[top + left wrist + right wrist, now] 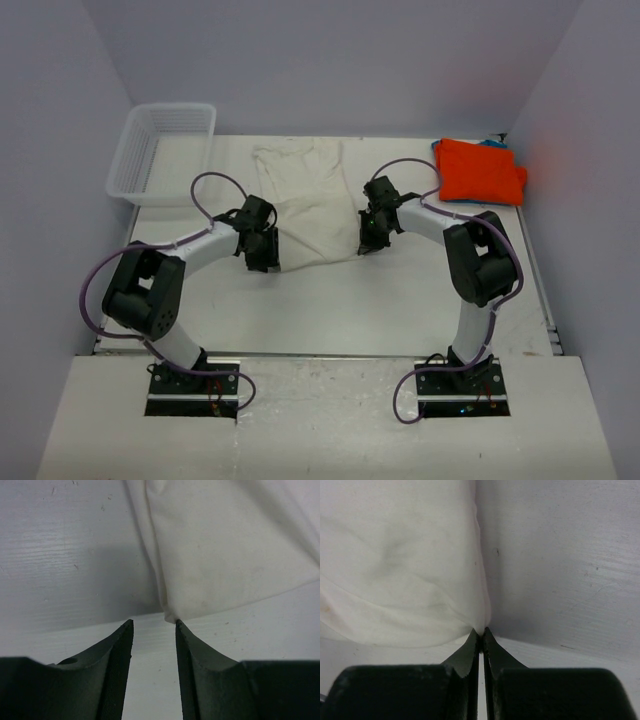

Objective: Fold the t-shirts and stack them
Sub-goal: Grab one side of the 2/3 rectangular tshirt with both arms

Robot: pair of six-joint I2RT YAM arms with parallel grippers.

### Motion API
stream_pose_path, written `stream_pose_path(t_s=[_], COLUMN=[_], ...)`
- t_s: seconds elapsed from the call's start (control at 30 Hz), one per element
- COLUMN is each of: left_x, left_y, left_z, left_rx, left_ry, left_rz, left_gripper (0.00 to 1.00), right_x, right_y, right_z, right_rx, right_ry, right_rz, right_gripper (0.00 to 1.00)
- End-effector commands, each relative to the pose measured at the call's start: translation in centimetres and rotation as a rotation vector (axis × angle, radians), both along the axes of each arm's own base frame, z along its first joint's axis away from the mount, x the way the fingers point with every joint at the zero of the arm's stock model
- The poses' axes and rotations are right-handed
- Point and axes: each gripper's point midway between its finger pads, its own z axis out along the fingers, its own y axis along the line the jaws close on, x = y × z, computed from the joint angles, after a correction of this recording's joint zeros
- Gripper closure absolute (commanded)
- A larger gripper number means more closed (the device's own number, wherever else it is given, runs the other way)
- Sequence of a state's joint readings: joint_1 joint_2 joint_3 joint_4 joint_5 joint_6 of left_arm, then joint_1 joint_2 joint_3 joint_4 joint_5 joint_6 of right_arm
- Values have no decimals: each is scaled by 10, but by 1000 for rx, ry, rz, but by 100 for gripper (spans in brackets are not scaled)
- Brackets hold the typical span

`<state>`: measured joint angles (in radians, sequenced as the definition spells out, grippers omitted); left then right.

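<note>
Closest up are the black fingers of the right tool [481,630]. They're shut tight, and the near right corner of the cream t-shirt [305,205] looks pinched right at the tips, cloth pulled into a little peak there. Left tool [154,624] is a different story: jaws apart, nothing between them, and the shirt's near left corner sits just ahead of the gap, almost at one fingertip. So no grip on that side yet, I'd say

Shirt itself lies mid table [330,310], long axis running away from the arm bases, near edge stretched between the two tools, one arm at each corner. Orange t-shirt [480,170] is folded at the far right with a sliver of blue t-shirt [492,143] peeking out behind it, well apart from the cream one. Mesh basket [165,150] sits far left

My guess is it all hinges on the left side: the corner is straight ahead, so nudge forward, close, then both arms can carry the near edge toward the far end
</note>
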<state>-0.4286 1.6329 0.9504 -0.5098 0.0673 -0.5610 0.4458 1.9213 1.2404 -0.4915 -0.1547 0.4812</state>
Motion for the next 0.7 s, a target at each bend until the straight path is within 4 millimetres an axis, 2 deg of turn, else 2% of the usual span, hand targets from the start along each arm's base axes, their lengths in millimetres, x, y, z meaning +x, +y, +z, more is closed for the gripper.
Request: stream_pose_path(t_s=[0.0,0.1,0.3,0.5,0.67], left_x=[12,14,22,28,28], left_y=[-11,-17,-22,-25,-26], left_z=[6,5,20,12,-5], left_rx=[-37,-55,-87,-82,-64], left_ry=[-44,-29,-74,-60,-22], left_rz=[-8,-21,-20,-25,-30], left_gripper=[59,59,60,60,60], right_x=[-7,-7,-7,-8,-7], right_y=[-3,0,-1,1,-1], right_z=[-7,-8,-8,-9,-8], right_rx=[-10,-1,-5,0,-5], right_ry=[13,18,17,23,19], right_rz=[4,8,9,14,8], right_gripper=[100,100,100,100,100])
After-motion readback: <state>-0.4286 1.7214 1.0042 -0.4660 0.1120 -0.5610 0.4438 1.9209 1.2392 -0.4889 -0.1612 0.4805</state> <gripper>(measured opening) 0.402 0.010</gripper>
